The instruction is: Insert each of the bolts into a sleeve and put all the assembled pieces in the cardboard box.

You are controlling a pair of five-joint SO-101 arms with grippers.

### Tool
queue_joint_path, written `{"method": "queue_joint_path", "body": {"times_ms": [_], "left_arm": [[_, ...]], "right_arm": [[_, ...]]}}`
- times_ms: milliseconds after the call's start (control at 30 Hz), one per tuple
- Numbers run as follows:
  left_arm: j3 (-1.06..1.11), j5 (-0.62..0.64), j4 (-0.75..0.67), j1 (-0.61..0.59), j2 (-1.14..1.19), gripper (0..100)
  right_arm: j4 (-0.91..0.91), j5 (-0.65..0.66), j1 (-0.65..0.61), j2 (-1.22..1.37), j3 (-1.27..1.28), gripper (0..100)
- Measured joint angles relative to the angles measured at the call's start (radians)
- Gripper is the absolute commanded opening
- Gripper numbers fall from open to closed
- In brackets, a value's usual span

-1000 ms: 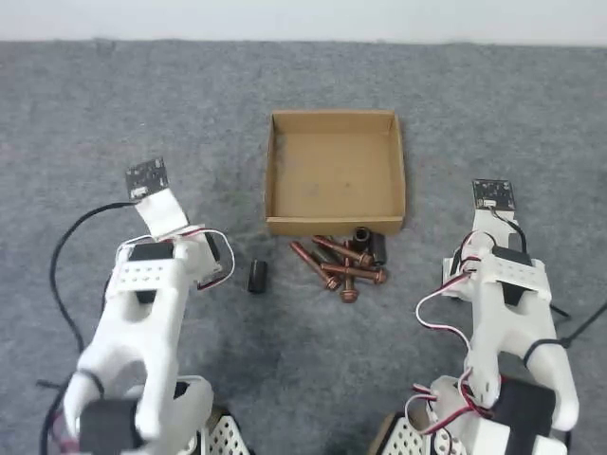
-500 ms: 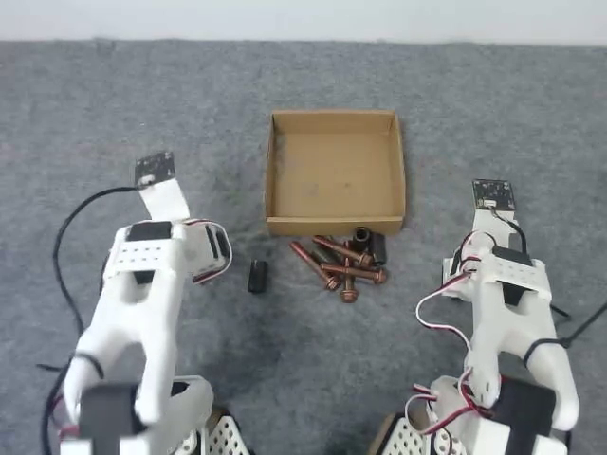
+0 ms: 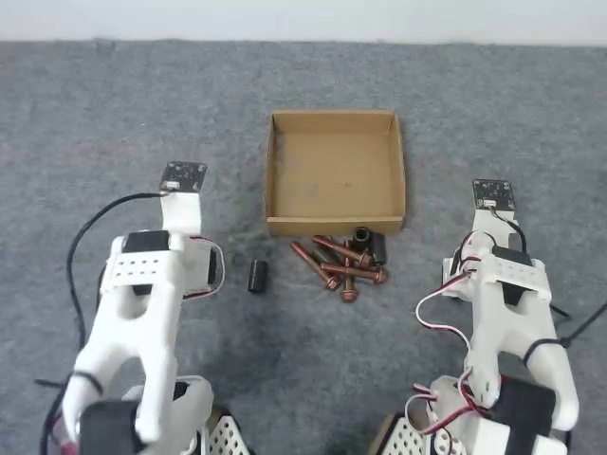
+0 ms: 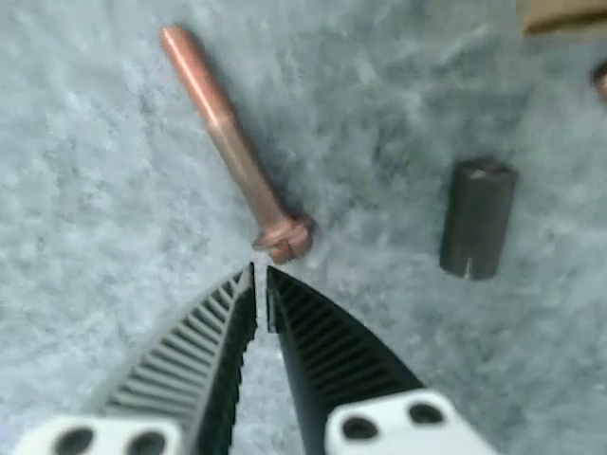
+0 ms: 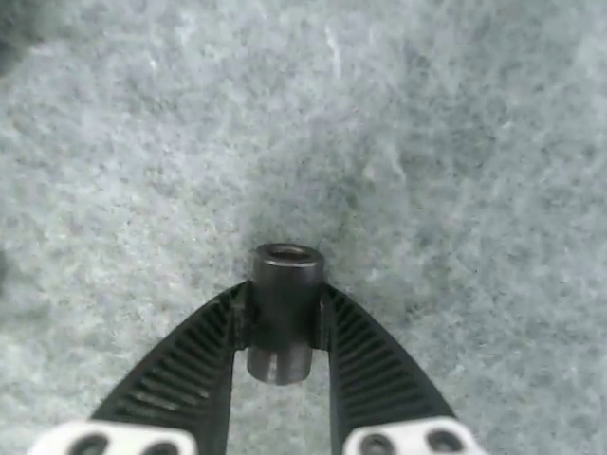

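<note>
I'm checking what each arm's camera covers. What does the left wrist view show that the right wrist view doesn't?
Left wrist view: the left hand, closed and empty, its tips just short of the head of a copper bolt; a loose sleeve lying apart from the bolt; a corner of the cardboard box.
Right wrist view: the right hand closed on a held sleeve, bore facing the camera.
Both: grey carpet.

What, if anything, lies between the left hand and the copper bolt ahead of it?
Nothing visible. Bare carpet separates the left hand from the bolt; the dark sleeve lies off to the side, clear of that path.
</note>
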Motion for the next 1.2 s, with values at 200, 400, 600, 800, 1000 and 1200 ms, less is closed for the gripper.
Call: {"method": "queue_joint_path", "body": {"times_ms": [200,400,600,800,1000,1200], "left_arm": [[-0.061,-0.003,-0.038,0.0,0.247,1],[-0.152,-0.003,-0.049,0.0,0.356,1],[-0.219,-0.003,-0.049,0.023,0.385,1],[-0.262,-0.003,-0.18,0.118,0.385,1],[-0.293,-0.003,-0.215,0.204,0.393,1],[-0.293,-0.003,-0.259,0.215,0.393,2]], "right_arm": [[0.0,0.0,0.0,0.0,0.0,0.6],[0.0,0.0,0.0,0.0,0.0,0.6],[0.0,0.0,0.0,0.0,0.0,0.6],[0.0,0.0,0.0,0.0,0.0,0.6],[0.0,0.0,0.0,0.0,0.0,0.6],[0.0,0.0,0.0,0.0,0.0,0.6]]}}
